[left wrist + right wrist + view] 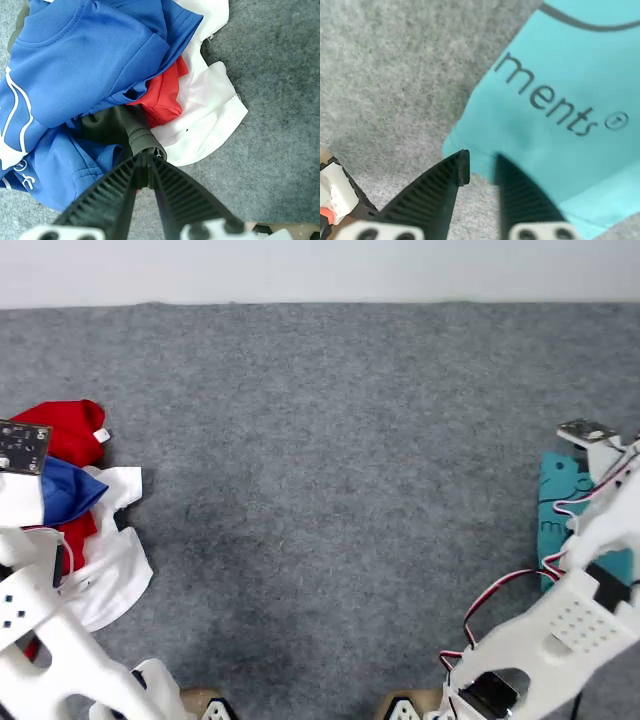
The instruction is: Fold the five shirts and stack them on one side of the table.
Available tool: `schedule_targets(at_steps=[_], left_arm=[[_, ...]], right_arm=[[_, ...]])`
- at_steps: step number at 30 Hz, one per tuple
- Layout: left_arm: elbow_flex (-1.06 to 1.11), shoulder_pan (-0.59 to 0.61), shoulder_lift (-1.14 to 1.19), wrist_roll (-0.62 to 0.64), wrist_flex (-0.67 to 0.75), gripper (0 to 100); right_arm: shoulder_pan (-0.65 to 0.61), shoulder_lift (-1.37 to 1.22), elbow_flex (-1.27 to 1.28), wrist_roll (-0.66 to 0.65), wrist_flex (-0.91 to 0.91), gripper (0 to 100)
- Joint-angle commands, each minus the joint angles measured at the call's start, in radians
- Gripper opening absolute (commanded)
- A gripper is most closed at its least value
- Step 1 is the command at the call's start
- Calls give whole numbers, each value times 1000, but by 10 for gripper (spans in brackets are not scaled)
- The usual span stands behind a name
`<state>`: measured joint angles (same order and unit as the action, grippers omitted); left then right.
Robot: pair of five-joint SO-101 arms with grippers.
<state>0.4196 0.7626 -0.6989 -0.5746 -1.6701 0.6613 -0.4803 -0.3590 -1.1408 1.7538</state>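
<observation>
- in the high view the unfolded heap lies at 9 o'clock on the grey counter [330, 460]: a blue shirt [85, 65] on top, a red shirt [162, 97] and a white shirt [205, 115] under it, all crumpled together.
- the left hand [148, 159] sits over that heap with its fingers pressed together, empty, well above a twisted fold of a dark shirt [112, 122], which comes out from under the blue one.
- the teal shirt [560, 75] lies flat at 3 o'clock on the counter. we judge it is folded and marks the stacking side, though an arm hides part of it.
- the right hand [480, 170] is over the teal shirt's near corner, fingers slightly spread, with the hem beneath the gap. we cannot tell whether they touch the cloth.
- we take the step in hand to be adjusting the teal shirt with the right hand.
- after that, we would grip the dark fold, lift it slowly and steer it toward the bare middle of the counter, so the blue shirt slides off rather than coming along.
- if the heap starts to drag, we would set the fold down and take more cloth.
- the right hand is best kept gentle on the teal shirt, so the flat piece stays square.
</observation>
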Motion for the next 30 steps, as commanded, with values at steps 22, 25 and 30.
schedule_targets(at_steps=[22, 25, 30], left_arm=[[-12, -9, -18, 0, 18, 18], [8, -9, -17, 12, 18, 28], [105, -9, -17, 26, 28, 144]], right_arm=[[-88, 203, 60, 158, 42, 9], [-136, 317, 144, 249, 42, 9], [-254, 495, 382, 371, 42, 9]])
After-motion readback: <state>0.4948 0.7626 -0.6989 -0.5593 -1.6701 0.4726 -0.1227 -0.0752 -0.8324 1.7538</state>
